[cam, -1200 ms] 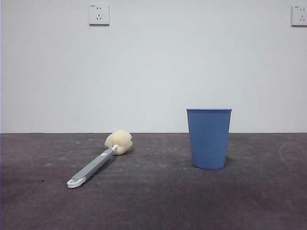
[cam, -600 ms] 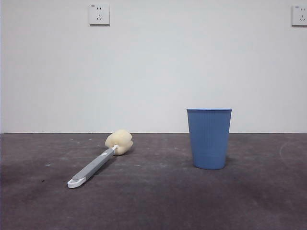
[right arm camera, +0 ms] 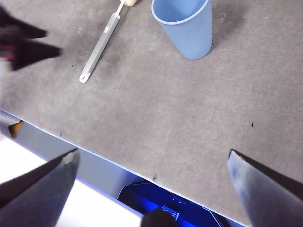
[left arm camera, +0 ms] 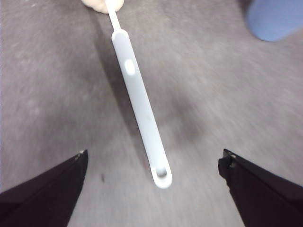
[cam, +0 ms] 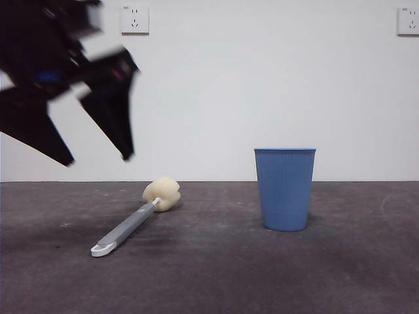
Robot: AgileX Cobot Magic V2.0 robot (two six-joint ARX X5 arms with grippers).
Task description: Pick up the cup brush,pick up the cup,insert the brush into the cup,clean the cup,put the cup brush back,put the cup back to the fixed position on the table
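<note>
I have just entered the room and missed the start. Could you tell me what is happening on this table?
The left gripper hangs with its jaws open above the cup brush, which lies flat on the table, not yet gripped. The blue cup stands upright and untouched, apart from the brush. The right gripper waits, open, high over the table's near edge and holds nothing.

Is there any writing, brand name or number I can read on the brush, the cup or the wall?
No readable text anywhere.
Cup brush: plain handle, no marking.
Cup: only fine ribs, no label.
Left wall socket: a tiny mark at its top corner, too small to read.
Right wall socket: the same, unreadable.
</note>
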